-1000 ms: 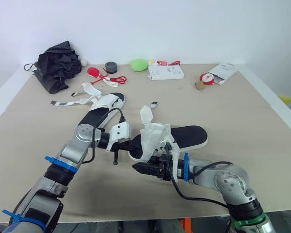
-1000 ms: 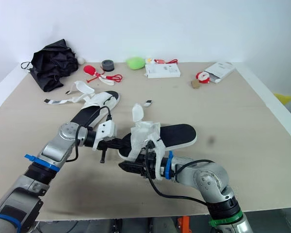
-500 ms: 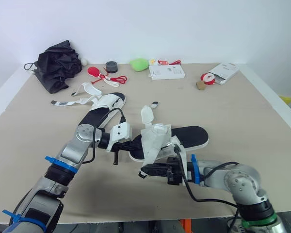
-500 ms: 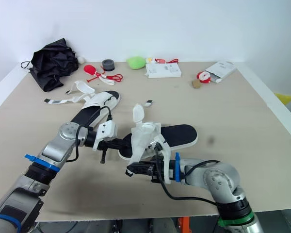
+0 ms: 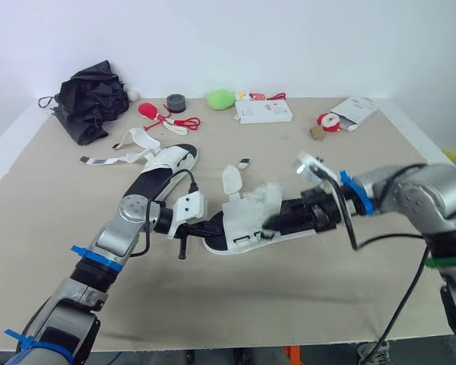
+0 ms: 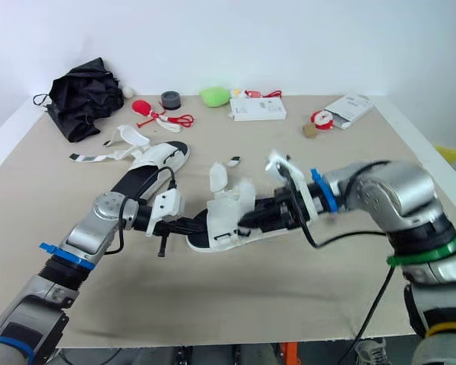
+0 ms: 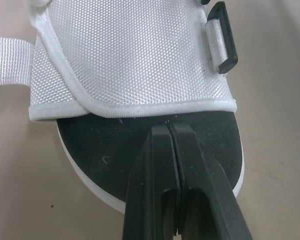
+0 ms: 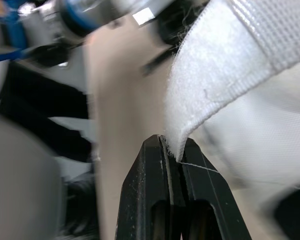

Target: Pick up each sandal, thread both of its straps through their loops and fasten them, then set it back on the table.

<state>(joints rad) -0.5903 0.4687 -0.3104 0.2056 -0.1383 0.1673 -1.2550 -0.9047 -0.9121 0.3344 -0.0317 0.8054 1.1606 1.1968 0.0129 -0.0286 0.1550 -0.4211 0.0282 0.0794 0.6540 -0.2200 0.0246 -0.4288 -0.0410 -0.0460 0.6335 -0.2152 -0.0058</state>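
The near sandal [image 5: 247, 223], black sole with a white mesh upper, lies mid-table. My left gripper [image 7: 169, 129] is shut, its tips resting on the black insole at one end, just short of the mesh upper [image 7: 130, 55]. A black loop [image 7: 221, 37] sits at the upper's edge. My right gripper [image 8: 173, 149] reaches in from the right over the sole and is shut on the edge of a white strap [image 8: 225, 75]. The second sandal [image 5: 166, 163] lies farther back on the left, with its straps [image 5: 106, 160] loose on the table.
Along the table's far side lie a black bundle [image 5: 91, 99], a red item with a cord [image 5: 164, 119], a black tape roll [image 5: 175, 103], a green object [image 5: 219, 98] and two white boxes [image 5: 264, 112], [image 5: 355, 112].
My right arm has swung from the sandal's near side round to its right, carrying the strap across the upper. The left arm has stayed put.
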